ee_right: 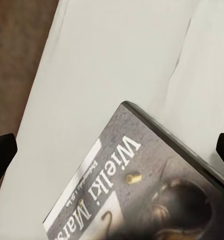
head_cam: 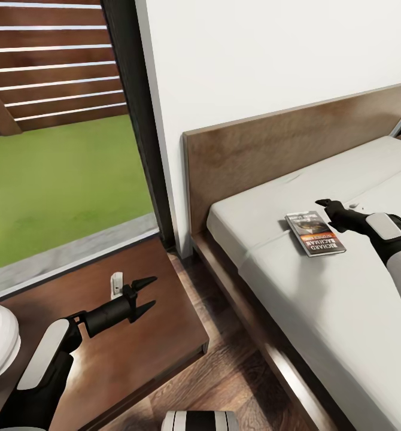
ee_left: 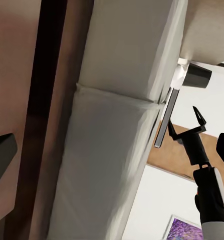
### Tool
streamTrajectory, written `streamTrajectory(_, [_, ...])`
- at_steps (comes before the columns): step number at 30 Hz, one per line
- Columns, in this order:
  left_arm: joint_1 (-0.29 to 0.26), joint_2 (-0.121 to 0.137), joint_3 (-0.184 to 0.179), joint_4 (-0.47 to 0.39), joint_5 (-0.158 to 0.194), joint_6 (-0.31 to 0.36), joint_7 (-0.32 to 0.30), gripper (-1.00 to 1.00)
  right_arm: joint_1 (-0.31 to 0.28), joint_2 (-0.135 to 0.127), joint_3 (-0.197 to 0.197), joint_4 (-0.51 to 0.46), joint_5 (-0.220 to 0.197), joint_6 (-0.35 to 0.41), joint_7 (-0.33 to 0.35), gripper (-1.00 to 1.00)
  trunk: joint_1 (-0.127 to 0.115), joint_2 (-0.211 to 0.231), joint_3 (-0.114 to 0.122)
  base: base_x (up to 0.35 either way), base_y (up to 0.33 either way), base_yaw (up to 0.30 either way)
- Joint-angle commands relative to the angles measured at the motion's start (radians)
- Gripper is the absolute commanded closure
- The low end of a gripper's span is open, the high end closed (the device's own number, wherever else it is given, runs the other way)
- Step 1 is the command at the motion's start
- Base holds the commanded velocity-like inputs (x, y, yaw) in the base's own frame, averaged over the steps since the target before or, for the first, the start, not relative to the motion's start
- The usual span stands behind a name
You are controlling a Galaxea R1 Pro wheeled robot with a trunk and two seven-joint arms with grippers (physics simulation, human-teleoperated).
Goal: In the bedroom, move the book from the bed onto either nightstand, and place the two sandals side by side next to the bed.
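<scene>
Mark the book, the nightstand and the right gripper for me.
book [head_cam: 315, 233]: head view, middle of its cover.
nightstand [head_cam: 158, 335]: head view, bare glossy top.
right gripper [head_cam: 325, 205]: head view, between the fingertips, open beside the book.

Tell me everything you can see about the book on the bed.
The book is a thin paperback lying flat, cover up, on the off-white mattress near the headboard. Its grey cover shows a dark picture, an orange band and white lettering reading "Wielki Mars". The right gripper hovers at its far edge, jaws open, not gripping it.

Both end effectors [head_cam: 142, 294] [head_cam: 327, 206] open, apart
</scene>
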Motion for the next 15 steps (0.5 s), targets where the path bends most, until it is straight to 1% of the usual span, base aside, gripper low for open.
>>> streamTrajectory(1, [0.000,0.000,0.001,-0.001,0.011,0.004,0.010,-1.00,-0.001,0.000,0.001,0.000,0.001,0.003,0.003,-1.00,0.000,0.000,-0.001,0.000,0.000,0.000])
streamTrajectory(15, [0.000,0.000,0.001,0.000,0.011,0.004,0.010,-1.00,0.000,0.003,-0.001,0.000,0.000,0.009,0.014,-1.00,0.000,0.000,-0.001,0.000,0.000,0.000])
